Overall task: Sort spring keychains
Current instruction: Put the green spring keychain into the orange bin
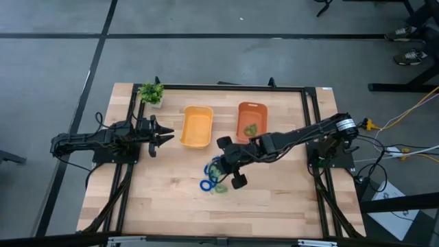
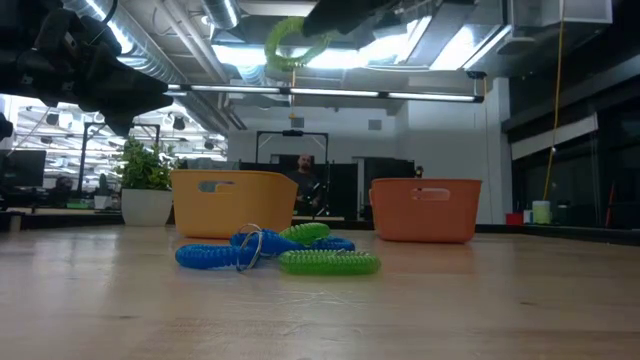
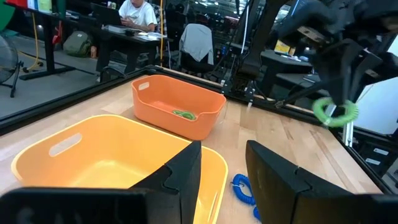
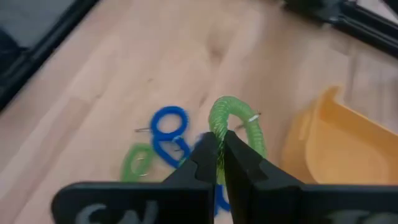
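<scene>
R tool (image 4: 219,163) clamped on green coil (image 4: 233,121) above desk (image 1: 274,206); one green in orange bin (image 3: 180,106), several coils (image 2: 275,250) left; L tool (image 3: 221,171) apart, idle.

An open-plan lab or office: exposed ceiling ducts (image 2: 190,60), strip lights, desks with a seated person (image 3: 138,12), cables.
</scene>
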